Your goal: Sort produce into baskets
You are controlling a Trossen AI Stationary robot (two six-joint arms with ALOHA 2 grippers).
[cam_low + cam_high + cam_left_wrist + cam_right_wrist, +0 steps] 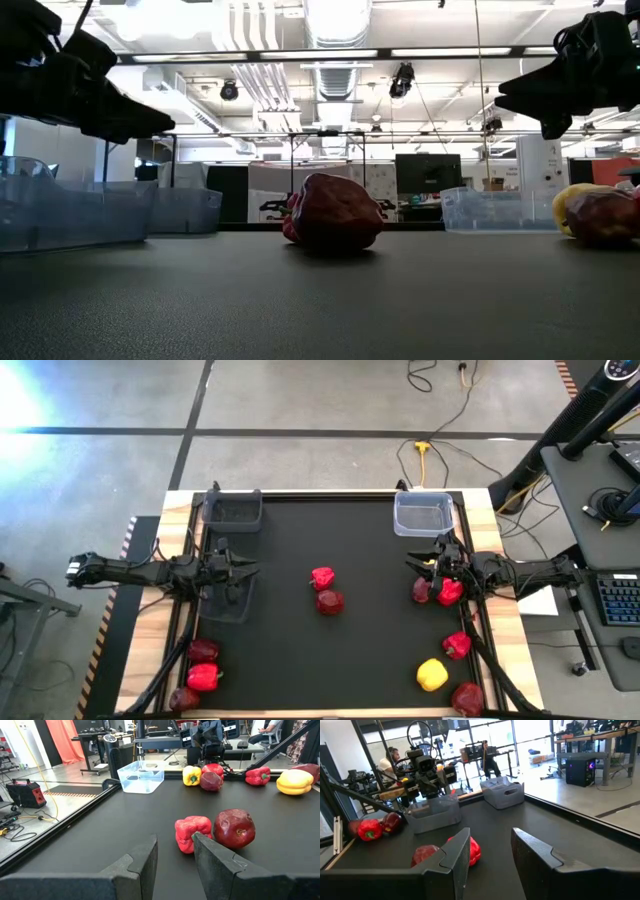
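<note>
Black matting covers the table [370, 660], with produce scattered between three baskets.

The left gripper [246, 568] is held open and empty over a dark basket [228, 600]; the right gripper [420, 565] is kept partly parted, nothing held, beside the clear basket [423, 514]. A red pepper [322, 577] and maroon fruit [329, 602] are left mid-table, probably awaiting pickup.

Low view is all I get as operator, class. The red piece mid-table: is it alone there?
Observer: No. From above, a red bell pepper sits right beside a dark maroon fruit.
Operator: Where is the left gripper?
Observer: The left gripper hangs by a dark basket.
Operator: Any produce on that arm's side?
Observer: Yes, a cluster of three pieces lies at the table's corner.
</note>
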